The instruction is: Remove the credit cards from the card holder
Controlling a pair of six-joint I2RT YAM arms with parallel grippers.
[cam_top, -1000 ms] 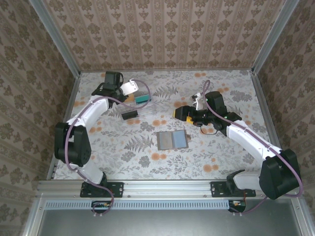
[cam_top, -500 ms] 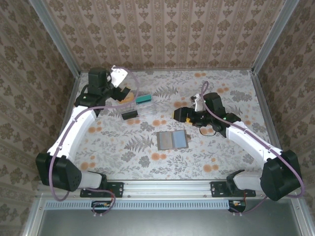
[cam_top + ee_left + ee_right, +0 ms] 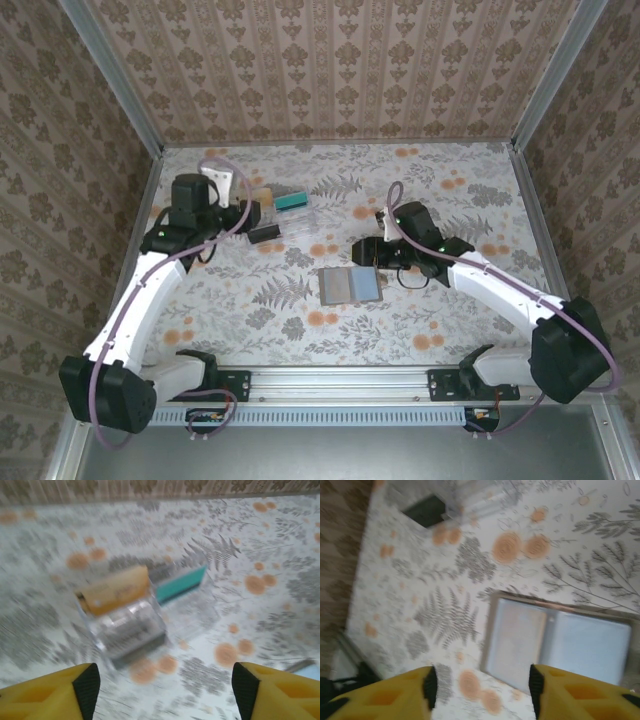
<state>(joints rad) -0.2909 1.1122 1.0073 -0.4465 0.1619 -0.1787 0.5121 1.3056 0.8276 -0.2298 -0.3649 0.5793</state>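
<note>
Right wrist: right jaws spread, empty, over card holder [image 3: 555,640], edges free; left jaws spread.

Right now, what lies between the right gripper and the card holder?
Only bare floral table, seen in the top external view, separates right gripper from card holder.

The bench [image 3: 450,320] is showing a matt floral-print covering, smooth and free of glare. The tray [image 3: 131,622] is looking like clear plastic, glossy and catching light along its walls. The card holder [image 3: 560,640] is showing a bluish-grey inside with a soft, faint sheen; the blur is hiding its weave or grain. The left end effector [image 3: 165,682] and right end effector [image 3: 482,682] are showing yellow moulded plastic fingers [image 3: 45,695] with matt black inner faces. The arms [image 3: 150,290] are wearing smooth white shells, and the rail [image 3: 340,383] is looking like brushed metal.
</note>
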